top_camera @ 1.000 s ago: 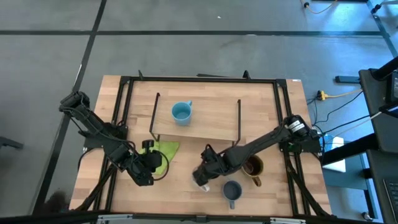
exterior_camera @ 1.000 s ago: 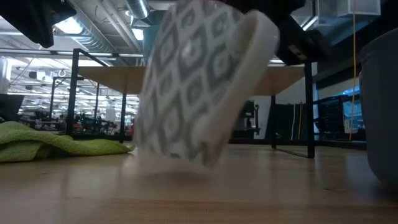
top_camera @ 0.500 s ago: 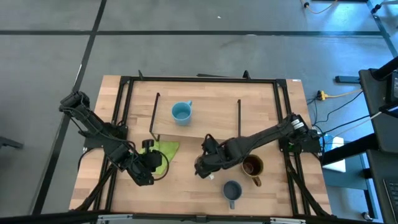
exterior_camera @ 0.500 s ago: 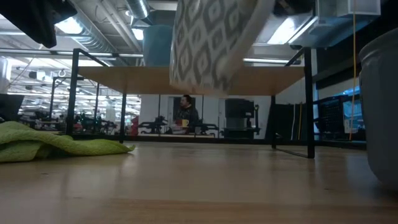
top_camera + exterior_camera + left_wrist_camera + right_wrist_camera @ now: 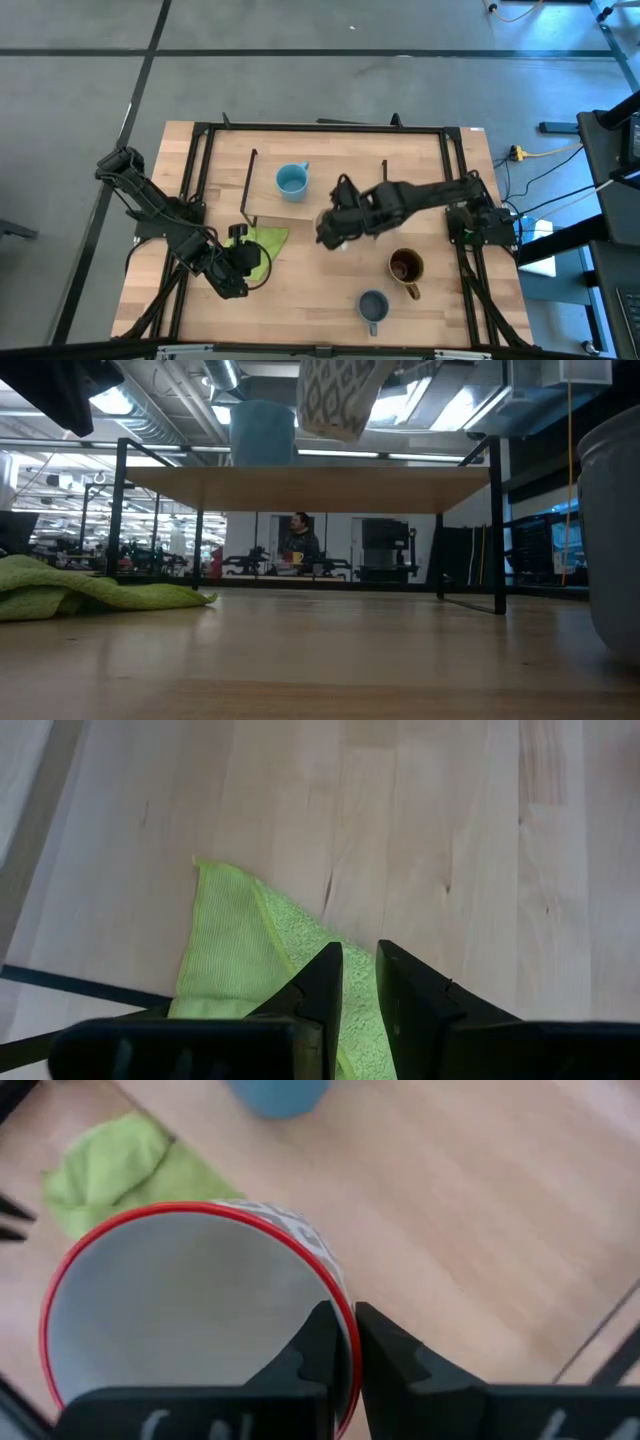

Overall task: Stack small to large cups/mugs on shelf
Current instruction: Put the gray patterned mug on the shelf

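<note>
green cloth [image 5: 262, 243] crumpled on my left side of the wooden tabletop [image 5: 300, 300], black frame rails [image 5: 320, 128] along the table edges, grey floor [image 5: 300, 60] around, person [image 5: 299, 542] far back in the room behind my table

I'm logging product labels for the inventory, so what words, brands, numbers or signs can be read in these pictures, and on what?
None can be read.
White patterned mug, pinched at its rim by the right gripper: a grey diamond pattern only, no lettering.
Light blue mug, brown mug, grey-blue mug: plain.
Room behind the table in the low view: any signs there are too small to read.
</note>
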Action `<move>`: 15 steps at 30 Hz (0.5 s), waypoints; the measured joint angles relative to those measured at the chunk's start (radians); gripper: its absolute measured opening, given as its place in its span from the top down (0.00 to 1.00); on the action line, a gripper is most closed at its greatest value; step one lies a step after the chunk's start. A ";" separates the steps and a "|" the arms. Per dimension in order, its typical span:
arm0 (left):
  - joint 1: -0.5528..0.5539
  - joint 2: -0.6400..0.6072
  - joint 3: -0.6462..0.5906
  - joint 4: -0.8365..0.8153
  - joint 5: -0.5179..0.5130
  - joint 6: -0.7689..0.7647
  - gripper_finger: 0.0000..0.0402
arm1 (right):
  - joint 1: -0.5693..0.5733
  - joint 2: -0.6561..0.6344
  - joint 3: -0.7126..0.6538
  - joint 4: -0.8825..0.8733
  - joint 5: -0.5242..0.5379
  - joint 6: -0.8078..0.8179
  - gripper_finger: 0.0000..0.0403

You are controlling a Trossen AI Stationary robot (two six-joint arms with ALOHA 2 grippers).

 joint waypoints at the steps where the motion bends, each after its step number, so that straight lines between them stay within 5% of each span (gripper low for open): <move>1: 0.000 0.000 0.000 0.004 -0.002 0.000 0.85 | -0.011 0.000 0.008 -0.013 0.004 -0.010 0.93; 15: 0.008 0.000 0.000 0.028 -0.016 -0.026 0.85 | -0.174 0.000 0.008 -0.031 -0.042 -0.175 0.93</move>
